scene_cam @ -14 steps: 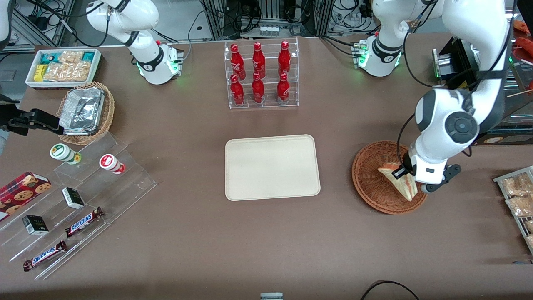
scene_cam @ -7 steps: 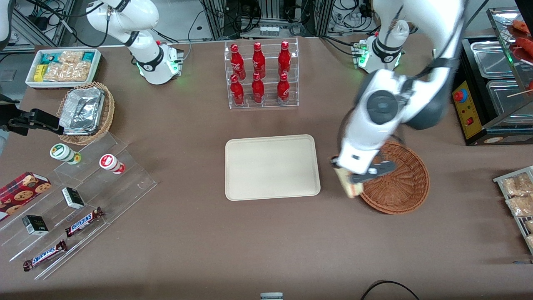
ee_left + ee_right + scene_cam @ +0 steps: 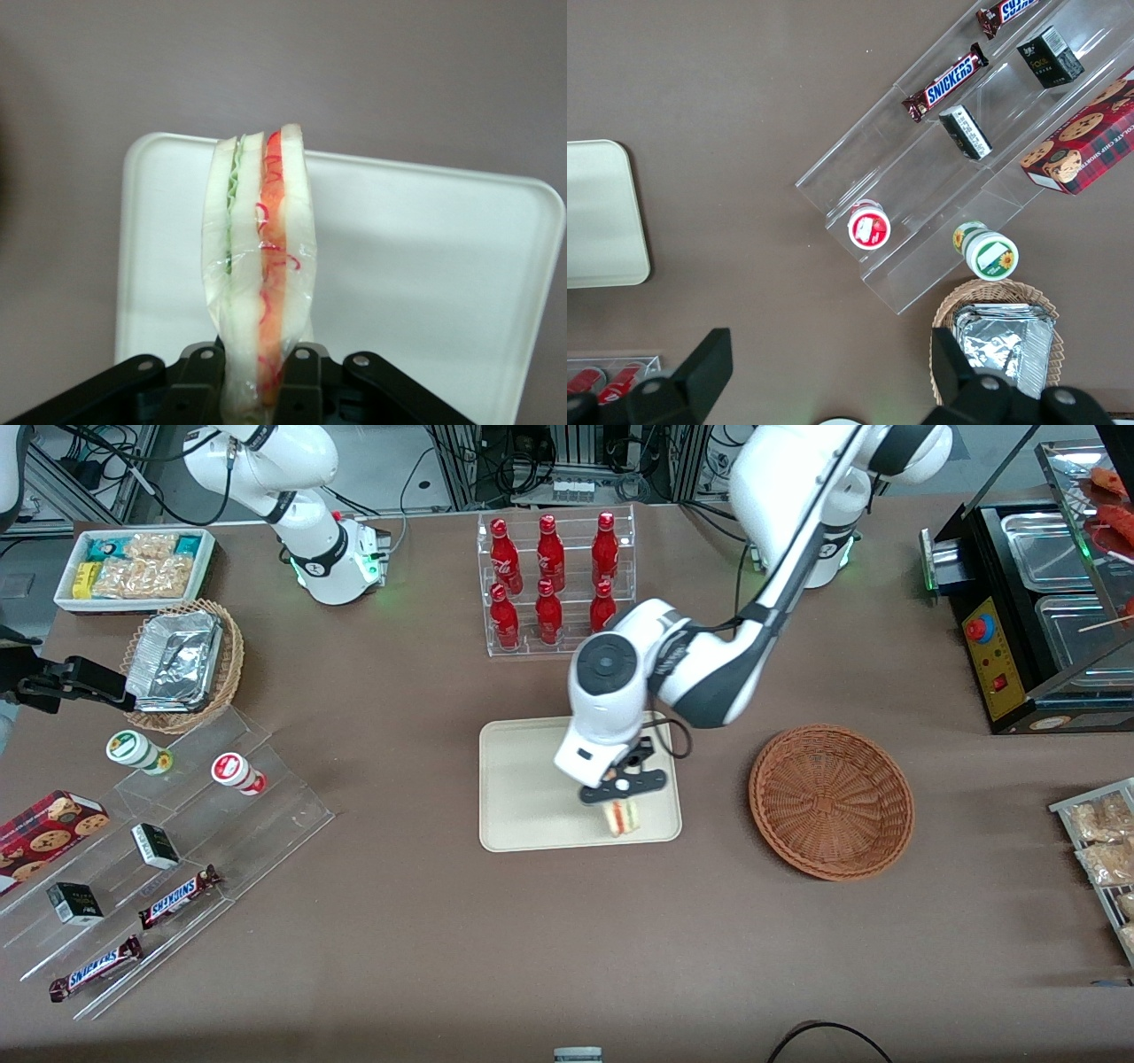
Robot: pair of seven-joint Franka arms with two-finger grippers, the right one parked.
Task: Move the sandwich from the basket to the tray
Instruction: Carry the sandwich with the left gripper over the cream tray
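My left gripper (image 3: 617, 802) hangs over the cream tray (image 3: 532, 779), near the tray's middle, slightly toward the basket. It is shut on the sandwich (image 3: 623, 817), a clear-wrapped wedge of white bread with red-orange and green layers. In the left wrist view the sandwich (image 3: 259, 266) stands on edge between the two black fingers (image 3: 197, 381), held above the tray (image 3: 425, 266). The reddish-brown wicker basket (image 3: 831, 802) sits beside the tray, toward the working arm's end, with nothing in it.
A clear rack of red bottles (image 3: 554, 584) stands farther from the front camera than the tray. A tan basket with foil containers (image 3: 182, 664), a white snack bin (image 3: 135, 567) and a clear stepped shelf (image 3: 168, 841) lie toward the parked arm's end. Snack packets (image 3: 1103, 850) lie at the working arm's end.
My left gripper has lifted the sandwich out of the basket and carried it sideways to above the tray. The basket now holds nothing.
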